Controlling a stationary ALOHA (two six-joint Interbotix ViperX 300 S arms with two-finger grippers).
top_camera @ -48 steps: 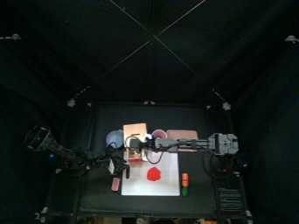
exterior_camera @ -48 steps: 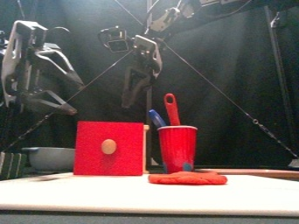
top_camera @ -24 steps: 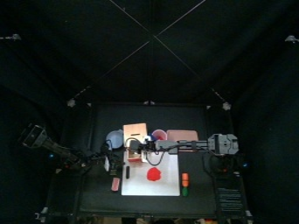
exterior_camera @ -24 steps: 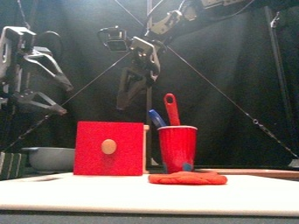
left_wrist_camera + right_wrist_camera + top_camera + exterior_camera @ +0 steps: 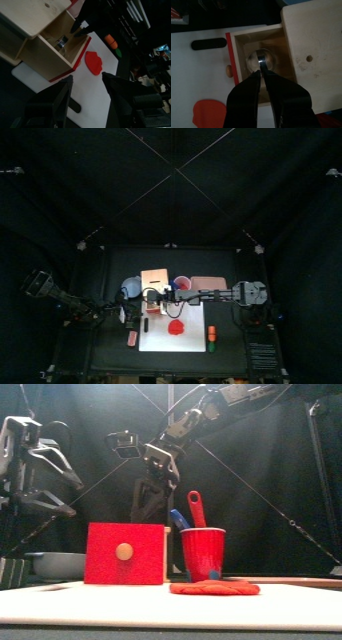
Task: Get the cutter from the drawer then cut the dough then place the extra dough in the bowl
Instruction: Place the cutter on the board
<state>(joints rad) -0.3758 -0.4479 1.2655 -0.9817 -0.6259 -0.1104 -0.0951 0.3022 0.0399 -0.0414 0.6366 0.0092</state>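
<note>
My right tool (image 5: 260,74) is pinched on the cutter (image 5: 261,59) inside the open drawer (image 5: 228,50), left of the bench's middle. I'd lift straight up, clearing the drawer walls; my left tool (image 5: 87,79) hangs spread apart.

Left gripper (image 5: 87,79) hung up off the worktop on its own side, jaws wide apart. Right arm (image 5: 221,293) was stretched past the middle, right gripper (image 5: 261,71) angled down, jaws pinched together.

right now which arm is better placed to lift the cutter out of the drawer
Right. Its end effector is inside the pulled-out red-fronted wooden drawer, shut on the wire handle of the round metal cutter. The left end effector hangs open, clear of the drawer, holding nothing.
</note>
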